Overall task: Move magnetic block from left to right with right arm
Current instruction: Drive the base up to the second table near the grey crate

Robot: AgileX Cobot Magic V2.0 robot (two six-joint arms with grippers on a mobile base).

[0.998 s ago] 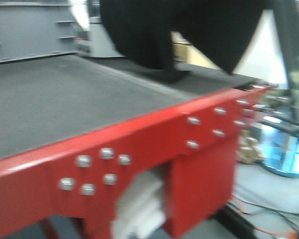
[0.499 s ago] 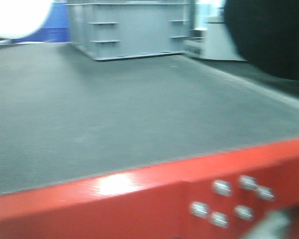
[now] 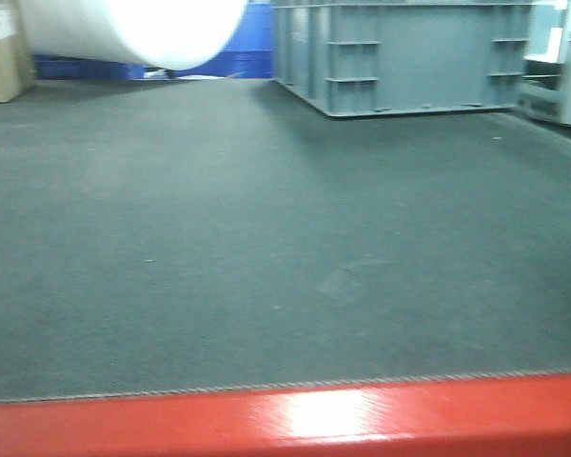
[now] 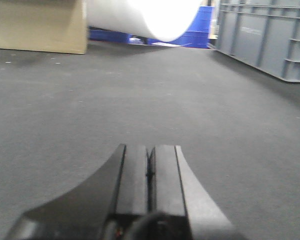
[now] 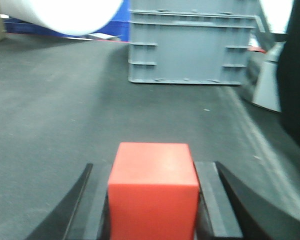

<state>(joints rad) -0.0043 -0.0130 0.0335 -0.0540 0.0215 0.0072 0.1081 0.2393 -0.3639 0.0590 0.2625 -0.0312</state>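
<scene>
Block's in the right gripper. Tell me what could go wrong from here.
1. The magnetic block sits in the right gripper, pinched by its smooth sides only; it might slip during the carry.
2. The grey crate stands ahead on the mat; a wide swing could clip it.

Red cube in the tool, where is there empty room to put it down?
Ahead of the red cube, the dark mat is bare right up to the grey crate. The widest free patch runs between the red frame bar, the crate and the white roll. It gets crowded only at the back: crate, roll, cardboard box.
</scene>
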